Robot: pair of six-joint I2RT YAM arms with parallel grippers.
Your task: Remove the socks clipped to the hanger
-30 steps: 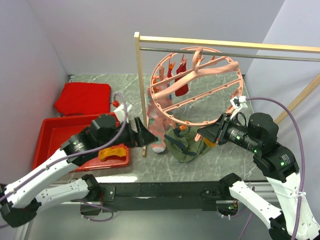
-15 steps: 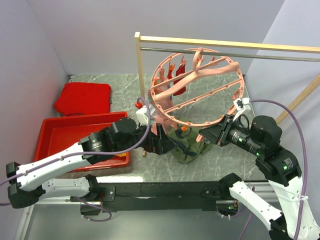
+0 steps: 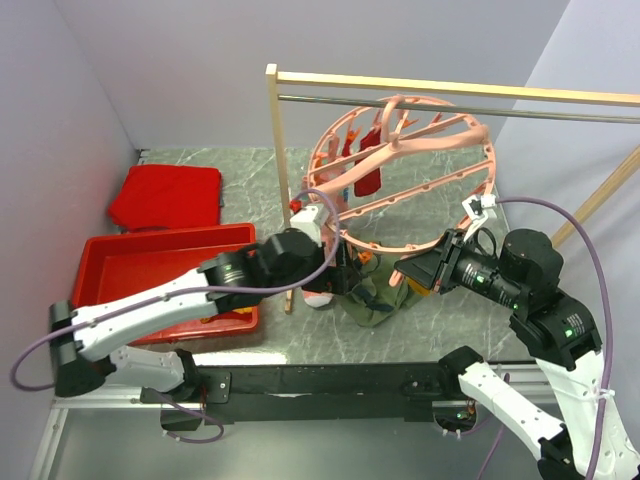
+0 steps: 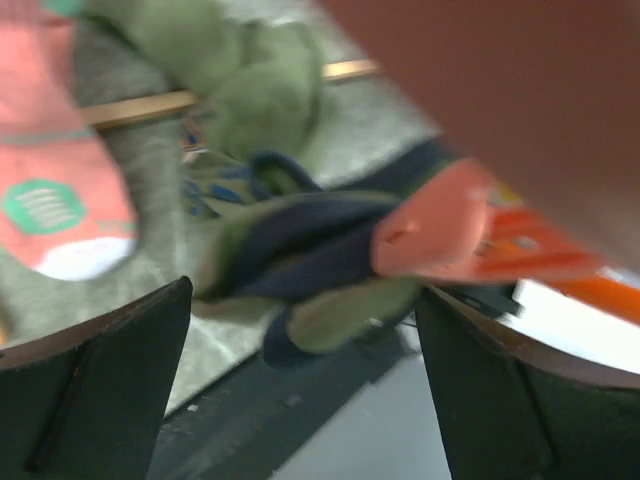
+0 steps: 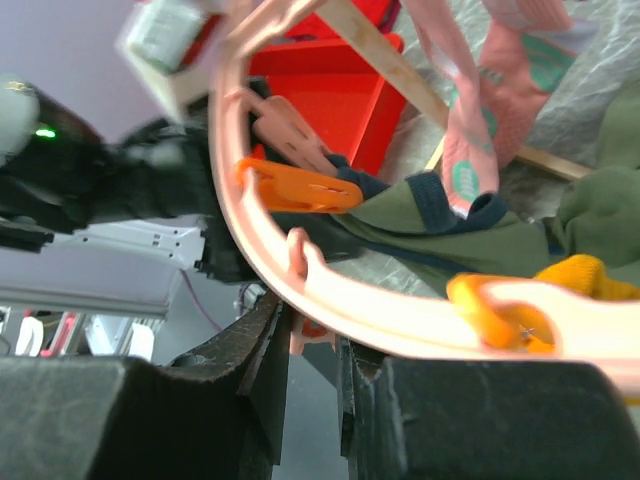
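Under the lower rim of the hanger (image 5: 400, 335), right between the wide-spread fingers of the left claw (image 4: 300, 300): olive green sock (image 4: 265, 95), navy-cuffed, pinched by an orange clip (image 4: 450, 230), not gripped. Just beside it, a pink sock (image 4: 60, 200) with teal marks, hanging. On a pink clip just under the rim, right claw (image 5: 312, 350) clamped tight. Farther back on the ring, a red sock (image 3: 368, 172). Hanger hooked over the metal rail (image 3: 520, 108), above the counter (image 3: 250, 170).
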